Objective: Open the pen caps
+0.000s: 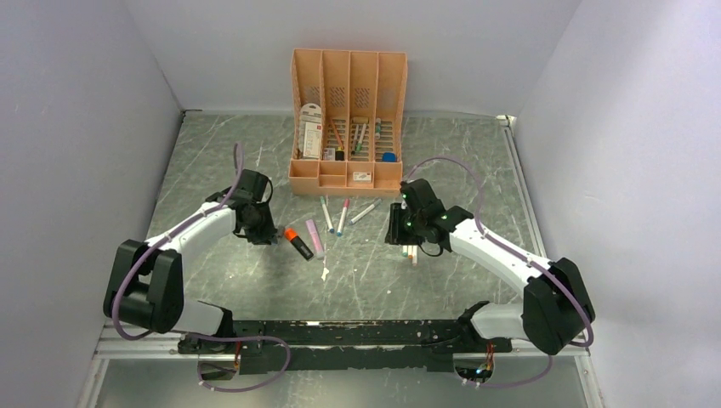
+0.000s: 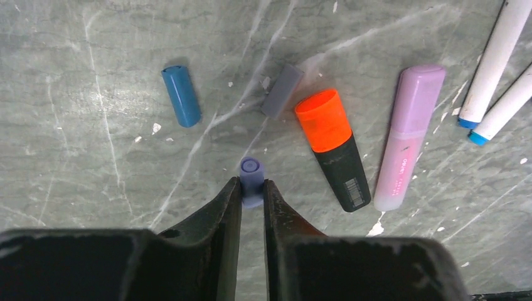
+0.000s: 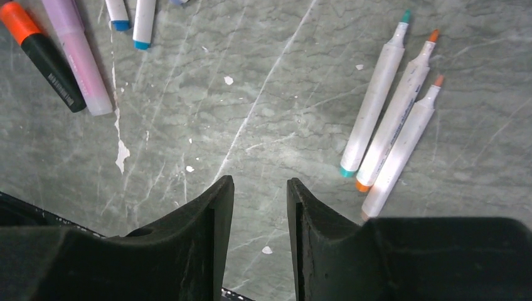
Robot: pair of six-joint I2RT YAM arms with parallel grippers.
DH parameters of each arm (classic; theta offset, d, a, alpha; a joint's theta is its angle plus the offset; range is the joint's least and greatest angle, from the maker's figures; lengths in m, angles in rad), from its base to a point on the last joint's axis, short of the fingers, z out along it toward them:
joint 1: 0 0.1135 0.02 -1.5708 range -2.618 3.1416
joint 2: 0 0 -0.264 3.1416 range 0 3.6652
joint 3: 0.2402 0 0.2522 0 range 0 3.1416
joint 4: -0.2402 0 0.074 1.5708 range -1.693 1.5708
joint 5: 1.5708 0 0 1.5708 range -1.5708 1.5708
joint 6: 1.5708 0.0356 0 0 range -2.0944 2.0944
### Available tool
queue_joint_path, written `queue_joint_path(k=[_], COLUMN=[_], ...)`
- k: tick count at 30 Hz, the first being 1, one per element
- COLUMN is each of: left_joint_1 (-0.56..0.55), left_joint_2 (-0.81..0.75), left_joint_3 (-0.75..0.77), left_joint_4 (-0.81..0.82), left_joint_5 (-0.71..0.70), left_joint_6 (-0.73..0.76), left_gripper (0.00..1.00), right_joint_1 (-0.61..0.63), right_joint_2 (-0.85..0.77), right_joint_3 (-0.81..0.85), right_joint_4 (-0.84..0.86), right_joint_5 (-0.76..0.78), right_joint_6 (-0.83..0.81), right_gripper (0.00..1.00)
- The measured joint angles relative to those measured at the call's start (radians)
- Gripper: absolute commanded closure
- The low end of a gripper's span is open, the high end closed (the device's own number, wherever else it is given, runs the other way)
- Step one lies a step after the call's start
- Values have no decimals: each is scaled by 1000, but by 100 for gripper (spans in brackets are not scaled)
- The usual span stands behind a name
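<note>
Currently, left gripper (image 2: 252,188): jaws clenched on a small lilac cap (image 2: 251,169), low over the table (image 2: 75,125), left of its middle and well in from the left edge.

Loose nearby: blue cap (image 2: 182,95), grey cap (image 2: 281,91).

Unopened: orange cap (image 2: 323,119) on its black highlighter; lilac highlighter (image 2: 408,138).

Right gripper (image 3: 260,188): jaws parted, empty, with three uncapped white markers (image 3: 392,119) towards the right edge.

Risks: the cap is pinched at the fingertips only, so it may squirt free, roll on release, or scatter the neighbouring caps.
</note>
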Motion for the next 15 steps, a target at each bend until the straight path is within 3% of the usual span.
queue_joint_path(k=[4,9,15], left_joint_1=[0,0,1], left_joint_2=[12,27,26], left_joint_3=[0,0,2], left_joint_4=[1,1,0], left_joint_5=[-9,-9,23], left_joint_6=[4,9,8], left_gripper=[69,47,36], right_joint_1=[17,40,47], right_joint_2=[14,50,156], right_joint_3=[0,19,119], right_joint_4=[5,3,-3], right_joint_5=[-18,-24,-2], right_joint_6=[0,-8,-30], right_gripper=[61,59,55])
